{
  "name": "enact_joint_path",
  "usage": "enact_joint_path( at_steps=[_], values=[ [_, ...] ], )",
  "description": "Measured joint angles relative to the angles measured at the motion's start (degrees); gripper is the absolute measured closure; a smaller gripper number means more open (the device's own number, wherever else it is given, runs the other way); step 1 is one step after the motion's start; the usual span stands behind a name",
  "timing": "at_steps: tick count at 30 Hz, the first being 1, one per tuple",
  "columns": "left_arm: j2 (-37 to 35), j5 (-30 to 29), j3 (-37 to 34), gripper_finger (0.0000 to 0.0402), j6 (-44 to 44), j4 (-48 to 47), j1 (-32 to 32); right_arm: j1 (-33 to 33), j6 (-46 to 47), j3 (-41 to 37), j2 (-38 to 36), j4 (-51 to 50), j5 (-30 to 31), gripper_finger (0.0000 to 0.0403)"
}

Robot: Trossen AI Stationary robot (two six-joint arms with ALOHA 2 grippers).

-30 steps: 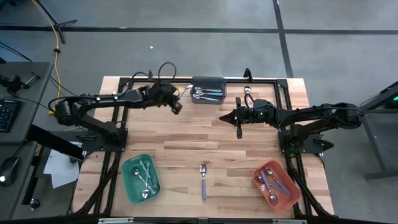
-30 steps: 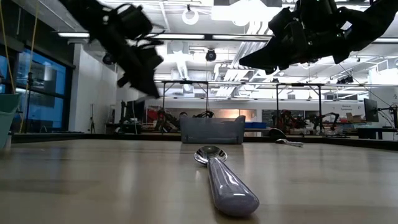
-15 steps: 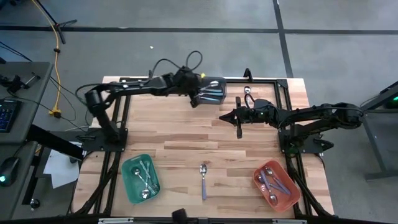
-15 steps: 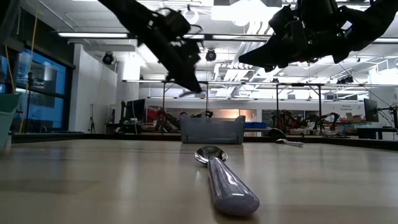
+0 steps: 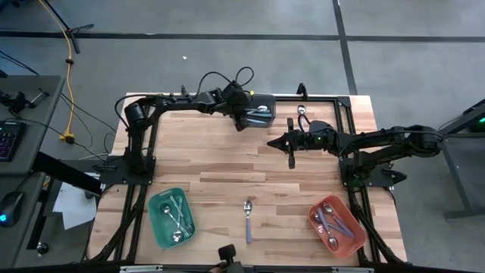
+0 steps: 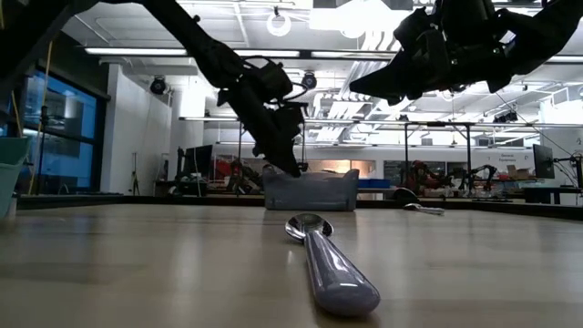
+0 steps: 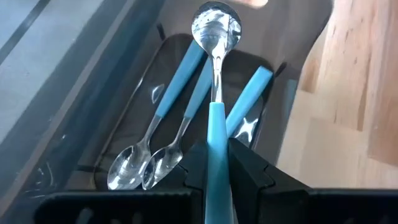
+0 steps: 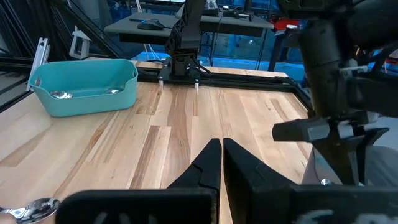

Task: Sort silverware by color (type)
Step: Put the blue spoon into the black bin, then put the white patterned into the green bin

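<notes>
The left hand (image 7: 216, 163) is over the dark grey bin (image 5: 255, 110) at the far edge of the desk (image 5: 227, 163). Its two fingers are squeezed tight on the blue handle of a spoon (image 7: 215, 81). The shiny bowl of this spoon points out ahead, over the bin. Three more blue spoons (image 7: 163, 130) already lie in that bin. So the hand seems to hold the spoon there because blue ones go together, and it looks ready to let this one fall in with them.

The right hand (image 5: 291, 158) waits near the middle of the desk, up in the air. Its fingers are pressed together and hold nothing. It stays off to the side, I think, so it does not bump the busy arm.

One spoon with a purple handle (image 5: 248, 218) lies alone on the near part of the desk, between the green bin (image 5: 171, 218) and the red bin (image 5: 336, 224). Another spoon (image 5: 301, 114) lies just beside the dark grey bin. The green bin has silver spoons in it. The red bin has spoons too, with purple-looking handles. Most of the sorting looks done, and only a few spoons are left out.
</notes>
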Motion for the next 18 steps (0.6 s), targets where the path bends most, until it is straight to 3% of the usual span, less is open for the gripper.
enact_joint_path(
  at_steps=[4, 12, 15, 18],
  values=[
    [0.7, 0.0, 0.0, 0.037, 0.5, 0.2, 0.0, 0.0, 0.0, 0.0, 0.0, 0.0, 0.0, 0.0403],
    [1.0, -0.9, 0.0, 0.0317, 1.0, 0.3, 0.0, 0.0, 0.3, 0.0, 0.0, -0.1, 0.0, 0.0403],
    [0.6, -4.7, -0.2, 0.0317, 1.1, 0.8, -0.5, 0.0, 0.5, 0.0, 0.0, -1.4, 0.0, 0.0403],
    [-0.8, -7.2, -3.3, 0.0335, 1.6, 7.4, -1.8, 0.0, 1.7, 0.0, 0.0, -2.3, 2.8, 0.0403]
  ],
)
